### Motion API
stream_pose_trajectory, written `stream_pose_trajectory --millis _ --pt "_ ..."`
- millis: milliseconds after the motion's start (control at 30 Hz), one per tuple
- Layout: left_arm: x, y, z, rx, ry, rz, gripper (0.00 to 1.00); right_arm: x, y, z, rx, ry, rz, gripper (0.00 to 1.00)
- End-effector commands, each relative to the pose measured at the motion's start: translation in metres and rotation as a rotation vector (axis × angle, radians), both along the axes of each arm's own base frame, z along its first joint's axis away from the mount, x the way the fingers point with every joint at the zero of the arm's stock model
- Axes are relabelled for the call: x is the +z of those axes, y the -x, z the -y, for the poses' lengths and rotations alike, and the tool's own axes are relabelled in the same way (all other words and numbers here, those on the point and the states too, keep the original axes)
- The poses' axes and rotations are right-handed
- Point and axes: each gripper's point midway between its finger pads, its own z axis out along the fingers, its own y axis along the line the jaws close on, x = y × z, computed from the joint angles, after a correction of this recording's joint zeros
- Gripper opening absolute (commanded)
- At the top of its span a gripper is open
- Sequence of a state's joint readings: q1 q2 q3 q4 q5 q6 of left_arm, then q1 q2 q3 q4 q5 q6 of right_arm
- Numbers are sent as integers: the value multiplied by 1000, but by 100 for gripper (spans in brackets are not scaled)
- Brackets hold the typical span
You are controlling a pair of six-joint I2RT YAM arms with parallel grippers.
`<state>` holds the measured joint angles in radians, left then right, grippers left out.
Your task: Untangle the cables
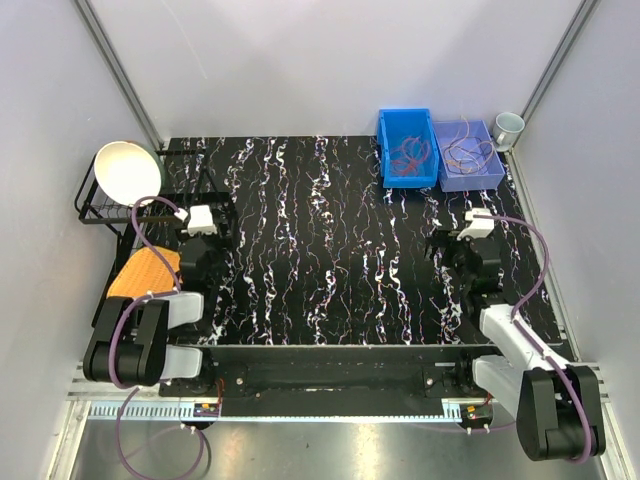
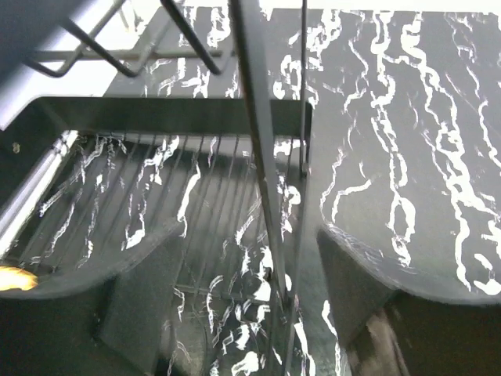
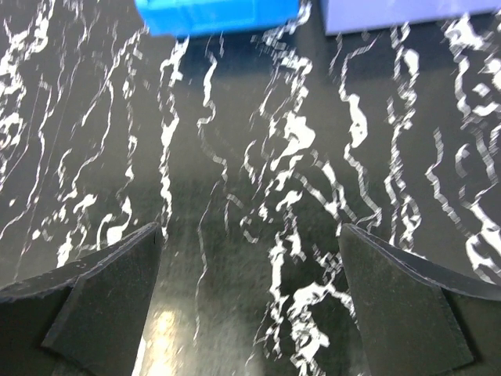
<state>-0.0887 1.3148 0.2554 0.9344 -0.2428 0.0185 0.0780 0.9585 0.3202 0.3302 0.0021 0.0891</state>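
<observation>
Both end effectors noted with jaws apart and nothing gripped. At the left gripper thin rods of the black wire rack run through the gap between the fingers; cannot tell whether any rod touches a pad. At the right gripper the jaws stand wide over bare tabletop, just in front of the blue bin. Red and orange cables lie coiled inside the blue bin, and a looser bundle of finer wires lies in the lavender bin, which touches the blue bin's right side. A pale mug sits just beyond the lavender bin, in the far right corner. The table is black with white marble-like veining and runs from the blue bin forward to the arm bases. The rack is well to the left of the blue bin and carries a white bowl; an orange textured pad lies nearer than the rack. Plain pale grey walls enclose the cell, with metal posts in the far corners.
</observation>
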Motion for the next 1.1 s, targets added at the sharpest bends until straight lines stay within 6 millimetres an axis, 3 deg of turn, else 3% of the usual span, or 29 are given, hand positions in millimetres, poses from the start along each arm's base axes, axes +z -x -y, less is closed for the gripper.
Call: stream_pose_trajectory --millis 0,33,100,167,200,467,633,667,733,767,867,900,967,1067 --pt "16 -7 10 -84 12 111 76 32 -13 13 -57 44 197 100" --pt "8 -6 9 -85 13 78 77 39 -14 14 -65 44 239 100" --pt "13 -6 9 -87 9 101 80 29 -14 19 -88 54 233 100" --pt "11 -5 9 -85 11 85 83 33 -17 23 -105 76 268 100" --pt "15 -6 8 -82 10 105 99 29 -18 26 -116 86 266 100" --pt "13 -6 9 -84 10 93 99 17 -32 35 -147 160 264 100" --pt "12 -6 8 -82 10 91 99 25 -45 40 -173 137 350 100" --pt "11 -6 8 -81 9 88 99 12 -48 38 -152 142 325 100" --pt "12 -6 9 -82 11 90 99 7 -52 39 -138 140 321 100" --pt "12 -6 8 -82 10 89 99 -9 -54 38 -122 139 284 100" --pt "12 -6 8 -81 10 91 99 6 -61 36 -104 124 340 100" --pt "12 -7 9 -82 11 91 99 -11 -61 34 -79 132 256 100" --pt "12 -7 9 -82 11 91 99 -10 -74 34 -75 131 234 100" --pt "12 -6 9 -82 11 90 99 -14 -77 47 -164 114 196 100"
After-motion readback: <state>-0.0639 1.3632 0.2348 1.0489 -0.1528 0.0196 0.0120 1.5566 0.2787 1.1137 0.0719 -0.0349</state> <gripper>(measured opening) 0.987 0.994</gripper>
